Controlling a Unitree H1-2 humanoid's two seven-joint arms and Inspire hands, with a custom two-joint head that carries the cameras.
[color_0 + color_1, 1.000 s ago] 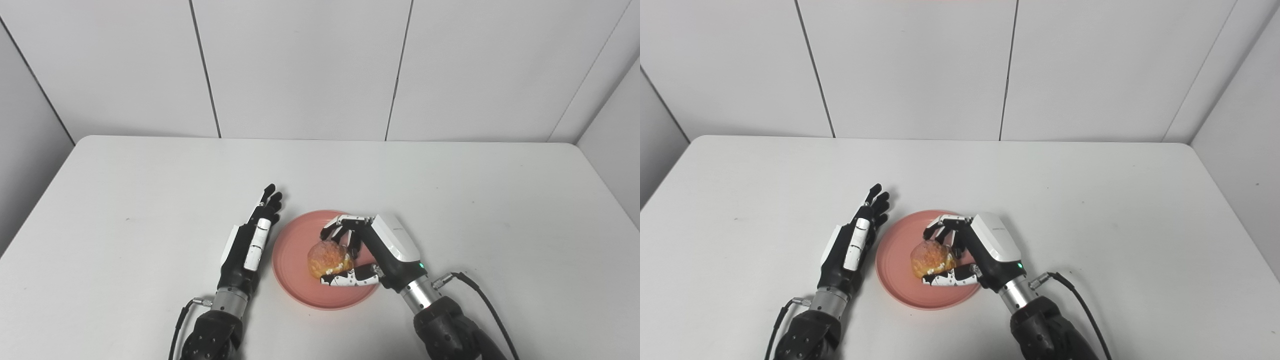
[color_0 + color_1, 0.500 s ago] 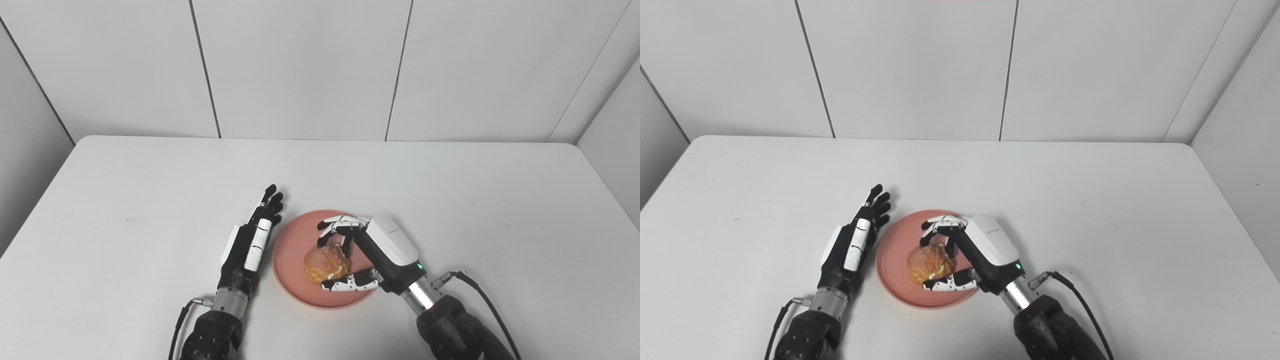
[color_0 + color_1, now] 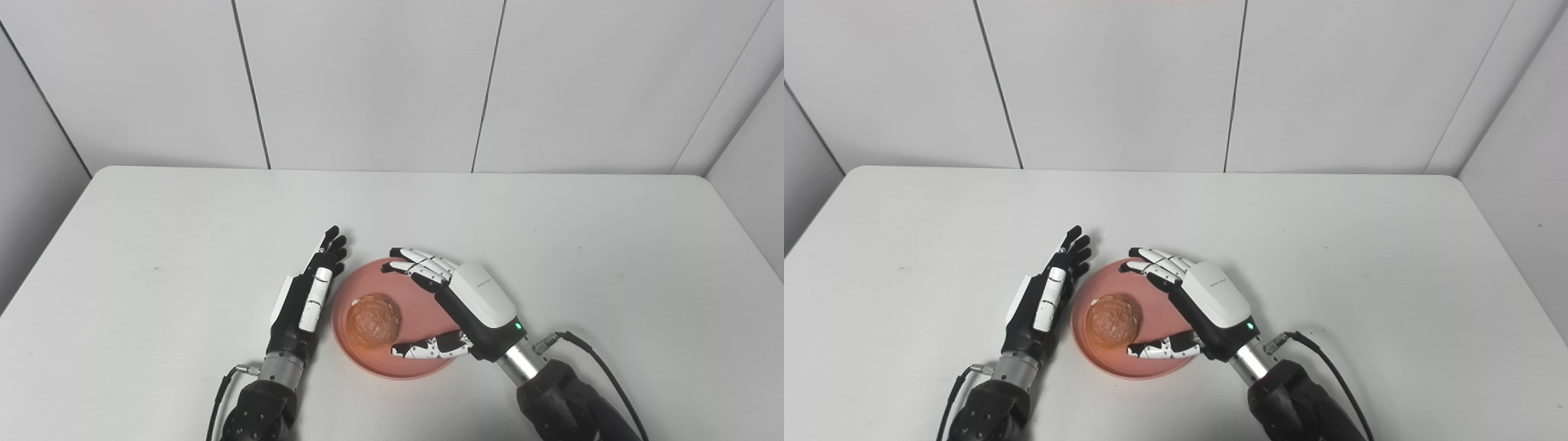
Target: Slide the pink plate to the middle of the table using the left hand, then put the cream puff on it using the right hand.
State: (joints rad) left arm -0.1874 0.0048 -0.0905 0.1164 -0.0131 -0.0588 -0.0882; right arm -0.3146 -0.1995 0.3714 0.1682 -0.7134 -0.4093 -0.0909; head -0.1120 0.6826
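Cream puff [image 3: 1113, 321] sat on pink plate [image 3: 1157, 361], left part. Right hand [image 3: 1191, 306] spread wide over the plate, not touching puff. Left hand [image 3: 1044, 300] flat, fingers straight, beside the plate's left rim on white table [image 3: 1335, 245].

Both head cameras look steeply down and forward over the table [image 3: 184, 208] toward the back wall [image 3: 367, 79], side by side; both share the whole scene, shifted slightly sideways.
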